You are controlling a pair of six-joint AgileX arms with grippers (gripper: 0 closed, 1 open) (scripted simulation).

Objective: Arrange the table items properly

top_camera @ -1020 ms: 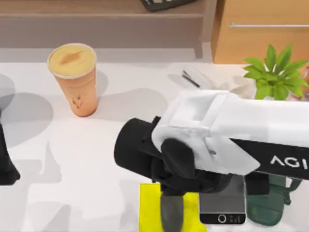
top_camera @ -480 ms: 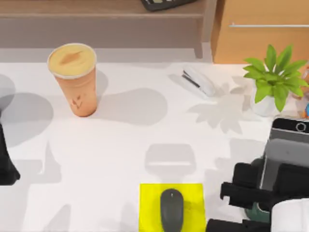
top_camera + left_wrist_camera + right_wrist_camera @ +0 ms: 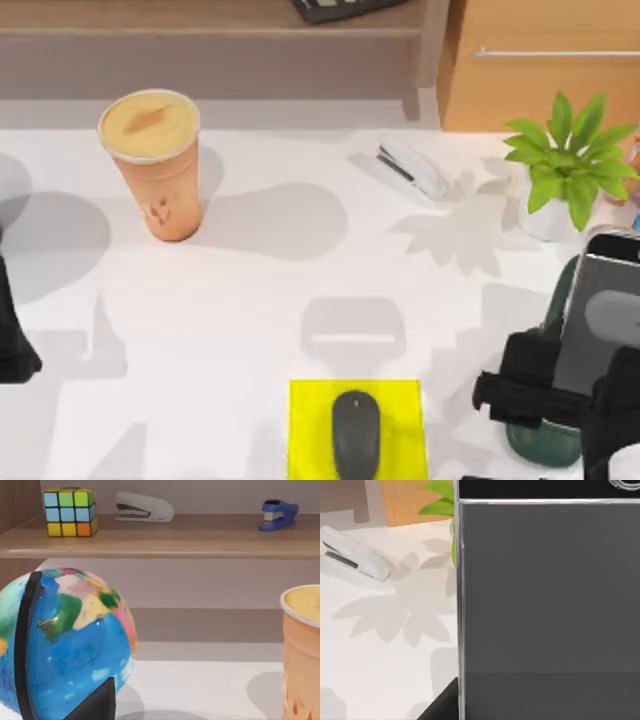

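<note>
Jaws clamp smartphone (image 3: 600,320), right gripper (image 3: 560,395) at table's (image 3: 250,300) right edge.

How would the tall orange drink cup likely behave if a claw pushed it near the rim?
The cup stands tall and tapers to a narrow base, so a high push would probably tip it. Its round wall suggests it could roll once down. The top looks open, so spilling seems likely.

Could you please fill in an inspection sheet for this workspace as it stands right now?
Surface: white table, yellow mat at its near edge.
Job's things: mouse on the mat; drink cup upright, far left; smartphone raised over a green stand.
Clutter: white stapler, potted plant, globe.
Grippers: right pincer shut on the smartphone; left arm parked at the left edge.
Cables: nothing seen.
Surroundings: wooden shelf with puzzle cube.
</note>
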